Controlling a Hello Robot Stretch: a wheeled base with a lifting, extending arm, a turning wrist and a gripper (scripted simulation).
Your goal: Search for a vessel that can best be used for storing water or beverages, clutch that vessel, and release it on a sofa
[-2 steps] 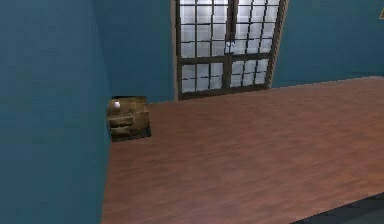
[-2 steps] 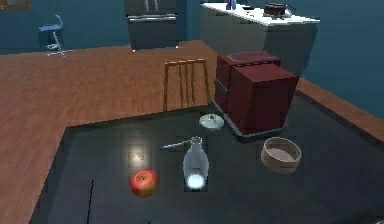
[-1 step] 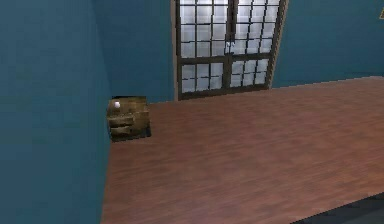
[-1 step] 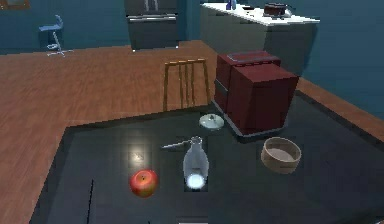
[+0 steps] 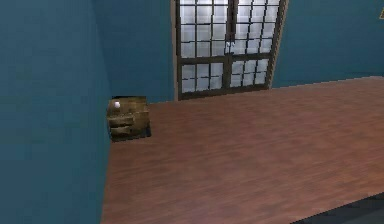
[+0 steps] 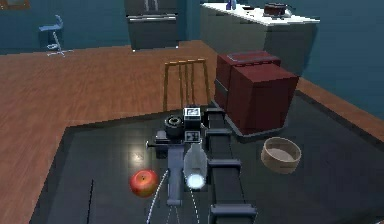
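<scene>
Arm side view: jaws against dark surface [image 6: 100,150], near pale bottle [image 6: 195,165]; cannot tell whether they grasp anything. Red apple [image 6: 143,182], wooden bowl [image 6: 281,155] alongside.

Nothing readable to be found here, tbh: no words, numbers, labels or signs can be made out on anything. The closest thing is the black marks printed on the two small white squares [image 6: 192,112] at the far end of the arm [image 6: 226,170], and no letters or digits can be read from those.
</scene>
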